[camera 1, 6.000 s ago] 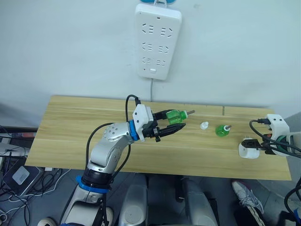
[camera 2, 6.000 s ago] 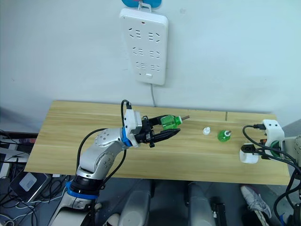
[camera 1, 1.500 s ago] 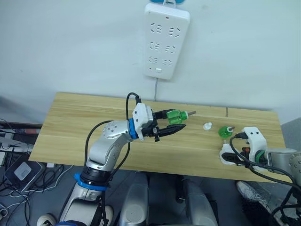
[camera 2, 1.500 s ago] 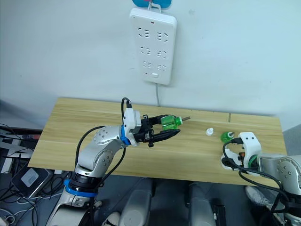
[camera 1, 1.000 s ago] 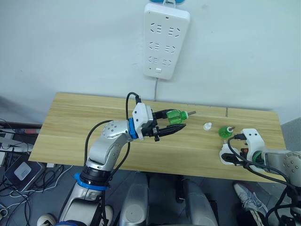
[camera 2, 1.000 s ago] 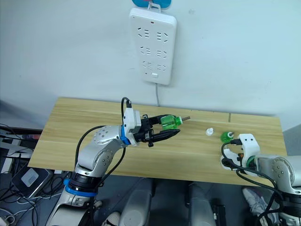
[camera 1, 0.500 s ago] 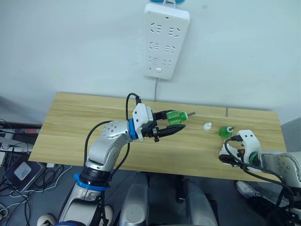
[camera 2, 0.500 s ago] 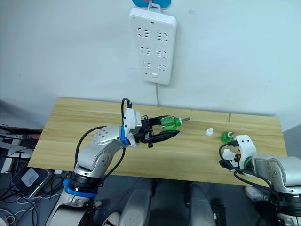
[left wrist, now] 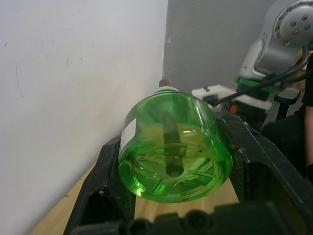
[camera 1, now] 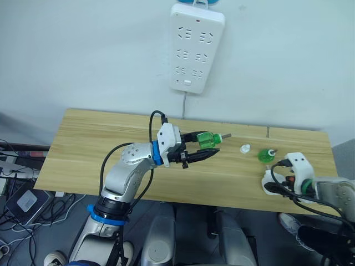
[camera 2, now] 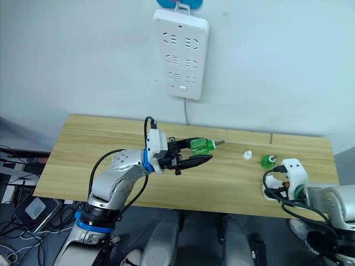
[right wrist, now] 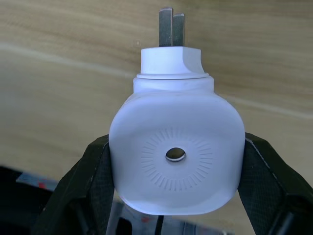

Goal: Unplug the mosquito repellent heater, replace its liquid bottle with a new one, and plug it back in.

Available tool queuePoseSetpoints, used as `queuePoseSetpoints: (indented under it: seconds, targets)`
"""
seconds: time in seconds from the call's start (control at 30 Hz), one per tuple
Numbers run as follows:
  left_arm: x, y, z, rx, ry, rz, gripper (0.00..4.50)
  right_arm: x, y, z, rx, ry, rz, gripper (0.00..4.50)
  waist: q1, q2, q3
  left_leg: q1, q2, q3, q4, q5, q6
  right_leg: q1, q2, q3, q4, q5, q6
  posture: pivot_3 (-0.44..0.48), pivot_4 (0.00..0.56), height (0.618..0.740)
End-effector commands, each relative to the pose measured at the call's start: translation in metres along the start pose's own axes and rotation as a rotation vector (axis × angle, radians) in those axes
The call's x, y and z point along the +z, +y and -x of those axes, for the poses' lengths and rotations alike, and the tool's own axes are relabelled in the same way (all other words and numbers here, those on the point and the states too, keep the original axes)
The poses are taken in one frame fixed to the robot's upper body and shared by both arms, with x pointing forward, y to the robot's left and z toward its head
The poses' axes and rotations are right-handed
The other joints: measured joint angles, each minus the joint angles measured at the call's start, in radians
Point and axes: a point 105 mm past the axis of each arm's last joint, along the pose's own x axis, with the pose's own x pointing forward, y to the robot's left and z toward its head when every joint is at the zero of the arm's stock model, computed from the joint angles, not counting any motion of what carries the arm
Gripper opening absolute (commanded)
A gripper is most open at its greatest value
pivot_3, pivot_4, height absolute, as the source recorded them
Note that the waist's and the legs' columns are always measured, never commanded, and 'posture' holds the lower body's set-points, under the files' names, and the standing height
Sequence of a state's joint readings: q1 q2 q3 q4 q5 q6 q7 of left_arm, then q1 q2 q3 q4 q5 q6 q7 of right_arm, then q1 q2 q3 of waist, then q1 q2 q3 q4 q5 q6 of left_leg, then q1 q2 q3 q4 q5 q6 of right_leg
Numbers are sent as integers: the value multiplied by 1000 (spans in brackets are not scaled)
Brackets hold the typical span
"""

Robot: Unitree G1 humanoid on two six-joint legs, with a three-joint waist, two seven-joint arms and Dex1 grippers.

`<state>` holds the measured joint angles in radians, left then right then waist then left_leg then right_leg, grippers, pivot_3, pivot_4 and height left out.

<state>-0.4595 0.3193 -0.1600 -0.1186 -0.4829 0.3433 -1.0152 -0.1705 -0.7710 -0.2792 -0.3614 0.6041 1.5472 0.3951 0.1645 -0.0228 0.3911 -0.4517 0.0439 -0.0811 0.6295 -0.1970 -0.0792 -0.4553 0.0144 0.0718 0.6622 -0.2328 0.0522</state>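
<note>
My left gripper is shut on a green liquid bottle, held sideways above the middle of the wooden table. In the left wrist view the bottle's base faces the camera between the black fingers. My right gripper is shut on the white mosquito repellent heater low over the table's front right. Its two metal prongs point away from the wrist. A second green bottle stands on the table just behind the heater.
A white power strip hangs on the wall above the table's back edge, its cord running down behind. A small white cap lies between the two bottles. Cables lie on the floor at the left.
Over six seconds my right gripper has carried the heater leftward, close to the standing green bottle. In the last half second it shifted slightly right. The left gripper keeps its bottle in place.
</note>
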Motion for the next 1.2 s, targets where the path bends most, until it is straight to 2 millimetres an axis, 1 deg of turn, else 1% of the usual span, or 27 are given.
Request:
queuePoseSetpoints:
  seconds: [0.03,0.13,0.17,0.23,0.3,0.37,0.43,0.5,0.6,0.7,0.87,0.9,1.2]
  targets:
    - [13,-18,-2,-105,-49,-2,2263,10,15,39,226,-51,-10,3020,-1,0,0,0,0,0,0,0,0,0,0,0,0,0,0,275,381,740]
    - [13,-27,-3,-169,-47,7,2263,17,27,71,439,-85,-22,3020,-2,0,0,1,0,0,0,0,0,1,0,-1,0,0,0,249,366,740]
    - [13,-30,-3,-186,-47,11,2263,18,30,79,494,-84,-29,3020,-2,0,0,0,1,0,0,0,0,1,0,-1,0,0,0,249,366,740]
    - [12,-35,-4,-226,-46,9,2263,26,41,96,618,-123,-28,3020,-3,0,0,1,0,0,0,0,0,1,0,0,0,0,0,222,351,740]
    - [13,-38,-6,-258,-54,0,2263,42,47,113,759,-184,-76,3020,-5,0,0,1,0,0,1,0,0,2,0,0,0,0,0,217,346,740]
    - [17,-36,-11,-258,-78,-20,2263,61,47,123,807,-271,-106,3020,-9,0,0,1,0,1,2,0,0,2,0,0,0,2,0,214,339,740]
    - [19,-35,-15,-262,-90,-26,2263,70,50,126,825,-316,-138,3020,-9,0,0,1,0,1,3,0,0,2,0,0,0,3,0,207,334,740]
    - [20,-39,-16,-286,-97,-29,2263,75,60,132,886,-328,-158,3020,-9,0,0,0,0,1,3,0,0,2,0,0,0,3,0,206,333,740]
    - [22,-42,-18,-302,-107,-35,2263,74,72,135,944,-308,-119,3020,-13,1,-1,0,0,1,3,0,0,2,0,0,-1,3,-1,207,326,740]
    - [22,-40,-22,-294,-115,-38,2263,73,79,136,977,-295,-95,3020,-15,1,-1,0,0,0,3,0,0,2,0,0,-1,4,-2,209,323,740]
    - [21,-42,-25,-299,-130,-36,2263,73,84,136,991,-281,-73,3020,-17,1,-1,0,0,1,5,0,0,2,0,0,0,4,-1,209,323,740]
    - [22,-42,-26,-300,-133,-34,2263,73,85,136,993,-281,-73,3020,-18,1,-1,0,0,0,6,0,0,2,0,0,0,4,-1,210,316,740]
    - [19,-44,-31,-306,-143,-33,2263,76,89,137,1026,-269,-56,3020,-28,3,-2,0,0,0,11,0,0,4,0,0,1,5,1,210,320,740]
